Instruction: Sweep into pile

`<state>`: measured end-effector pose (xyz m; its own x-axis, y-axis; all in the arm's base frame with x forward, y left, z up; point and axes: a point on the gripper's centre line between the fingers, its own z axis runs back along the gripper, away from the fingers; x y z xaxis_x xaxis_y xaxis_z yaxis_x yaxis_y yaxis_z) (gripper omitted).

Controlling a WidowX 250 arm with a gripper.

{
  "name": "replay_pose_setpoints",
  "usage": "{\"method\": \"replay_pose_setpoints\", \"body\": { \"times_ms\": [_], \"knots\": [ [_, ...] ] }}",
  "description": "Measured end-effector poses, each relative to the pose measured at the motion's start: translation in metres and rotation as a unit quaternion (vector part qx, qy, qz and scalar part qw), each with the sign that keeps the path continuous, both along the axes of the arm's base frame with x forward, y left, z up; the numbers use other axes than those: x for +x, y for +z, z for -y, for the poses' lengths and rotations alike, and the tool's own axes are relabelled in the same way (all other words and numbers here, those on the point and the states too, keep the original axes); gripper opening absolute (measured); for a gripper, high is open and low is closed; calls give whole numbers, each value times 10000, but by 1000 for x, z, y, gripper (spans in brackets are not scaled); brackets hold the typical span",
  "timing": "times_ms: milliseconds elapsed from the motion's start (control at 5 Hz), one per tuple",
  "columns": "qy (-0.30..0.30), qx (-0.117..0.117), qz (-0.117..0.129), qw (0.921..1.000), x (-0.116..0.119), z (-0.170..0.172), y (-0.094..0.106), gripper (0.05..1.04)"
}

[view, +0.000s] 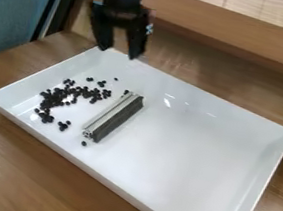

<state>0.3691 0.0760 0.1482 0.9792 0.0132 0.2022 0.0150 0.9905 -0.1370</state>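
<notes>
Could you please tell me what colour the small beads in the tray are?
The small round beads are black, seen in the camera view.

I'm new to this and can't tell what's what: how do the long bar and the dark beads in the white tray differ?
The bar is one long, straight piece, while the beads are many small, roundish bits. The bar shows a pale strip beside a dark one; the beads look dark all over. The bar lies slanted in one place, whereas the beads are scattered loosely, some clumped. Both rest on the floor of the tray.
</notes>
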Motion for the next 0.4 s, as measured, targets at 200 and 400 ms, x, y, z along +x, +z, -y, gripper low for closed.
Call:
{"method": "replay_pose_setpoints", "body": {
  "times_ms": [200, 400],
  "knots": [
    [-69, 12, -187, 9998, -1, 17, 0, 1000],
    [-183, 151, -288, 9993, -1, 34, -1, 1000]
  ]
}}
